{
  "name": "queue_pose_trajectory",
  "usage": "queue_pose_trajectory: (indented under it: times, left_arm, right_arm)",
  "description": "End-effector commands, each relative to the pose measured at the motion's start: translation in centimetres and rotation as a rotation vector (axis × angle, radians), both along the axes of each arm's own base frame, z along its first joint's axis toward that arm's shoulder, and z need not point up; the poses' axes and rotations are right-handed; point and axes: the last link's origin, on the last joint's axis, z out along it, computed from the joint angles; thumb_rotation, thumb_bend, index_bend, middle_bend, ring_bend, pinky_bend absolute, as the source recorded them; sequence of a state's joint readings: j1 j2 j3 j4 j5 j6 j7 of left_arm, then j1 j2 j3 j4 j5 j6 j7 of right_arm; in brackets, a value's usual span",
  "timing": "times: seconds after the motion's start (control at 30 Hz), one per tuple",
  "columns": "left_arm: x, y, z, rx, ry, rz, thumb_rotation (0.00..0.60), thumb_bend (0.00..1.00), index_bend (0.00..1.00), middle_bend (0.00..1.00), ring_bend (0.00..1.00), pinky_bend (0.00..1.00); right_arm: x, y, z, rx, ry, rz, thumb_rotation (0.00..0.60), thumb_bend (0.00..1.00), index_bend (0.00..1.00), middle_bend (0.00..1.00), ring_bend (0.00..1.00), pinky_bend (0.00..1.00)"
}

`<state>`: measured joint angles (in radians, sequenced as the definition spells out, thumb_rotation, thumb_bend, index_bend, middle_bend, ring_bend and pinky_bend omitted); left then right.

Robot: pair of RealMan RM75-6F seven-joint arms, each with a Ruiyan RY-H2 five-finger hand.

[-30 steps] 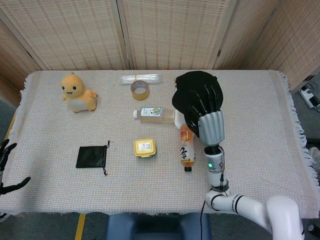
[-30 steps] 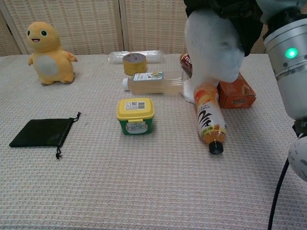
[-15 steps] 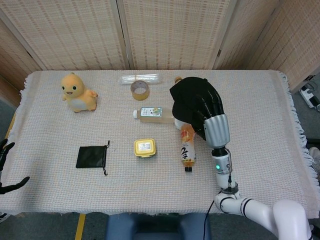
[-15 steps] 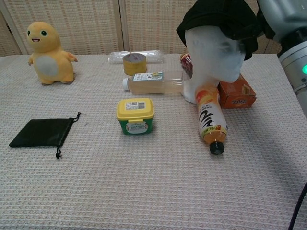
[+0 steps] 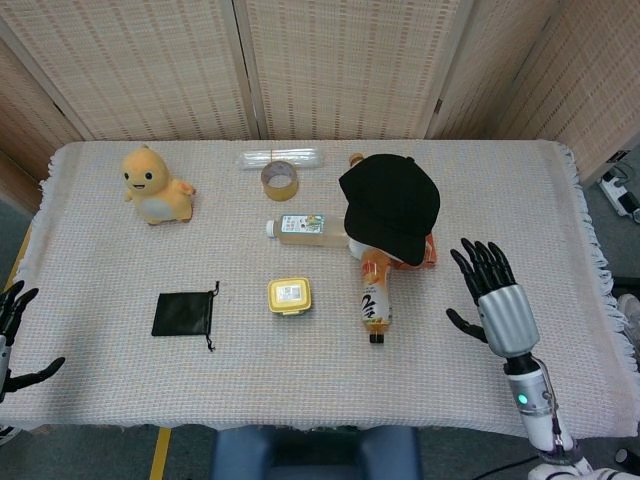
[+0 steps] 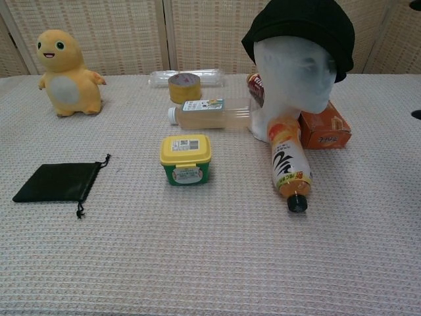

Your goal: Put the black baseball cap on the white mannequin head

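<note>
The black baseball cap sits on top of the white mannequin head, which stands upright at the table's back right. From the head view the cap hides the mannequin almost entirely. My right hand hovers open to the right of the mannequin, fingers spread, apart from the cap. Only a dark tip of it shows at the right edge of the chest view. My left hand is at the far left edge, off the table, fingers spread and empty.
An orange drink bottle lies in front of the mannequin, an orange box beside it. A clear bottle, tape roll, yellow-lidded tub, black pouch and yellow plush toy spread across the woven tablecloth.
My right hand let go of the cap, which now rests on the mannequin head, and drew back to the right and toward me. The left hand barely moved.
</note>
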<state>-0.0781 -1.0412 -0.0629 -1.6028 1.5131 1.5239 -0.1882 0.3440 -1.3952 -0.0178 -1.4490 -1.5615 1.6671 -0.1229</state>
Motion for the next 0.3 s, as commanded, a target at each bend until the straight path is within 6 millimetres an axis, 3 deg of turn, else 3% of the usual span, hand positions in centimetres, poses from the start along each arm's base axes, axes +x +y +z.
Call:
queue_pose_trajectory:
  times: [0.03,0.17,0.2,0.23,0.3]
  left_arm:
    - [0.1,-0.1,-0.2,-0.008,0.012,-0.003,0.600,0.19,0.11,0.00,0.00,0.10]
    - [0.0,0.0,-0.3,-0.014,0.020,0.000,0.600,0.19,0.11,0.00,0.00,0.10]
    - [-0.1,0.1,-0.4,-0.018,0.025,0.007,0.600,0.19,0.11,0.00,0.00,0.10]
    - [0.0,0.2,-0.7,-0.025,0.048,0.005,0.600,0.19,0.11,0.00,0.00,0.10]
    - [0.1,0.1,-1.2,-0.027,0.068,0.000,0.600,0.19,0.11,0.00,0.00,0.10]
  right_arm:
    - [-2.8,3.7,1.6,-0.007,0.179,-0.068,0.600,0.12,0.00,0.00,0.00,0.00]
    - [-3.6,4.8,2.1,-0.018,0.232,-0.109,0.600,0.12,0.00,0.00,0.00,0.00]
    - [-4.3,5.8,2.5,-0.016,0.254,-0.149,0.600,0.12,0.00,0.00,0.00,0.00]
    - [-6.3,7.5,3.1,0.003,0.244,-0.264,0.600,0.12,0.00,0.00,0.00,0.00]
    - [-7.3,8.1,3.6,0.028,0.218,-0.315,0.600,0.12,0.00,0.00,0.00,0.00]
